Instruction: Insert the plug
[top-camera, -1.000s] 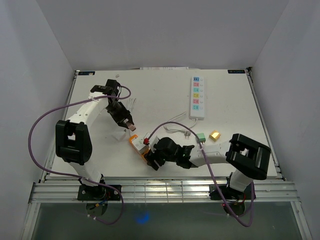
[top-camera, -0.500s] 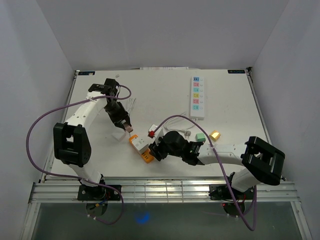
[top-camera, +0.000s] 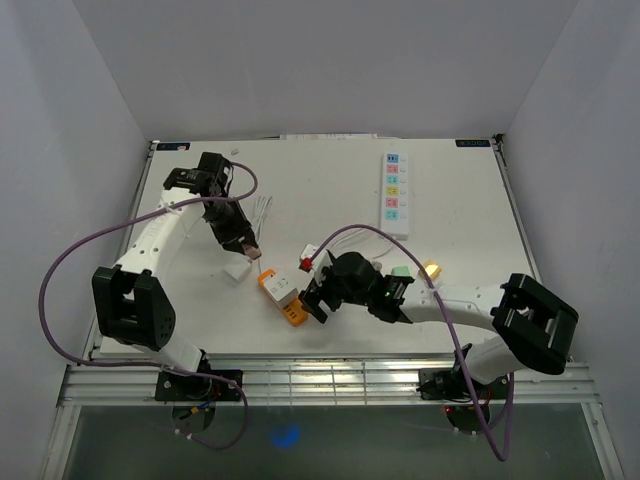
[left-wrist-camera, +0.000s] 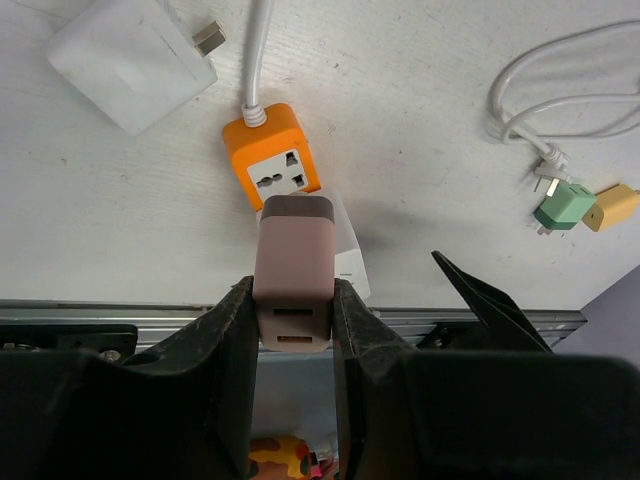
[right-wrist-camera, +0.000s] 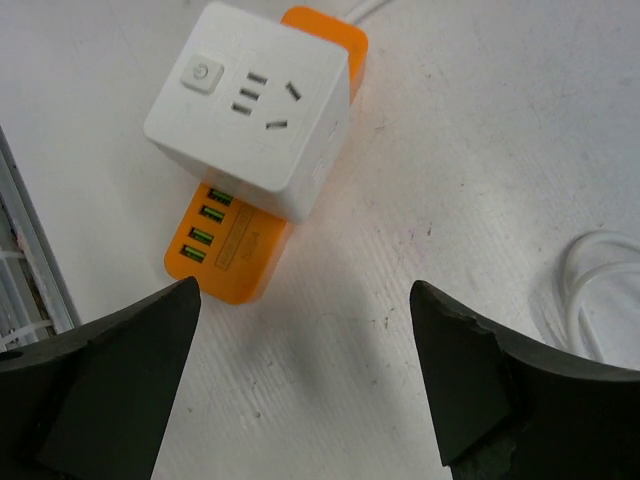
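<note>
My left gripper (left-wrist-camera: 292, 300) is shut on a pink plug (left-wrist-camera: 293, 262), holding it by its sides above the table. Below it lies the orange socket block (left-wrist-camera: 272, 165) with a universal outlet facing up and a white cube (left-wrist-camera: 345, 250) on its middle. In the top view the pink plug (top-camera: 256, 246) hangs just up and left of the orange socket block (top-camera: 281, 296). My right gripper (top-camera: 315, 300) stands open beside the block's right end. In the right wrist view its jaws (right-wrist-camera: 305, 300) are wide apart and hold nothing, and the white cube (right-wrist-camera: 250, 105) and orange block (right-wrist-camera: 225, 250) lie ahead.
A white power strip (top-camera: 395, 195) lies at the back right. A green plug (top-camera: 400, 272) and a yellow one (top-camera: 431, 270) sit behind my right arm, with a coiled white cable (top-camera: 350, 245). A white adapter (top-camera: 237, 270) lies left of the block.
My right gripper has let go of the socket block, opened wide and drawn back to the block's right. My left gripper, still holding the pink plug, has shifted slightly away from the block.
</note>
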